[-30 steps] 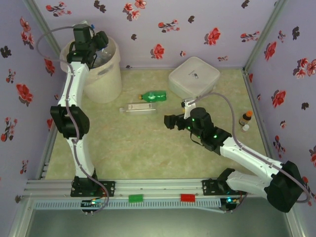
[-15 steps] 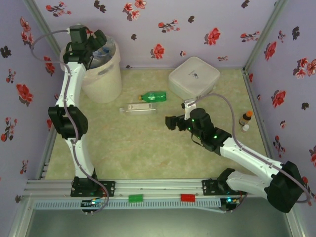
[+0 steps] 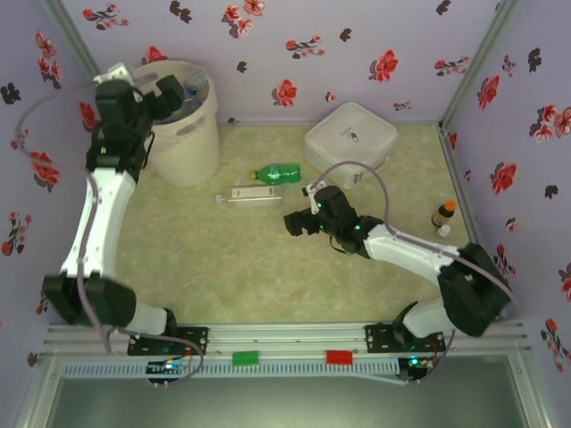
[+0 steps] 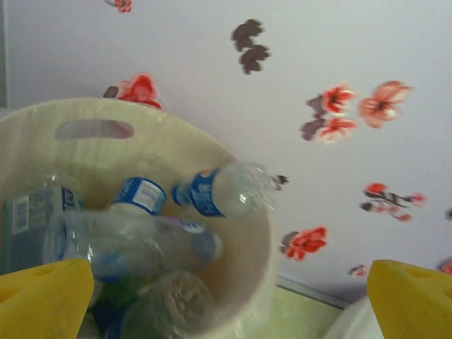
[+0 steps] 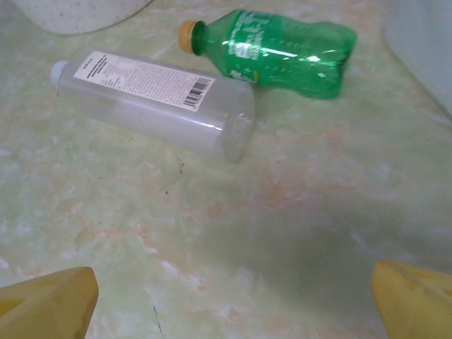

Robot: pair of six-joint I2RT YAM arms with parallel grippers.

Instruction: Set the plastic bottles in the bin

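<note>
I have the left end effector (image 3: 168, 89) up over the bin (image 3: 189, 143) at the far left of the surface (image 3: 241, 259). In its wrist view the left end effector (image 4: 227, 296) is released: the two yellow fingertips (image 4: 42, 296) sit wide apart with nothing between them. Below them the bin (image 4: 176, 123) holds a heap of bottles (image 4: 226, 191), mostly clear with blue labels, lying across one another.

My right end effector (image 3: 295, 223) is low over the middle of the surface, also released and holding nothing. From its wrist view the right end effector (image 5: 229, 304) faces two bottles lying on their sides. The green bottle (image 5: 282, 53) with a yellow cap lies farther from it, and the clear bottle (image 5: 155, 99) with a white printed label lies just in front of that, very close to it.

From above, the green bottle (image 3: 277, 173) and clear bottle (image 3: 245, 193) lie between the bin and a white square box (image 3: 351, 138). A small brown bottle (image 3: 443, 214) stands near the right wall.
</note>
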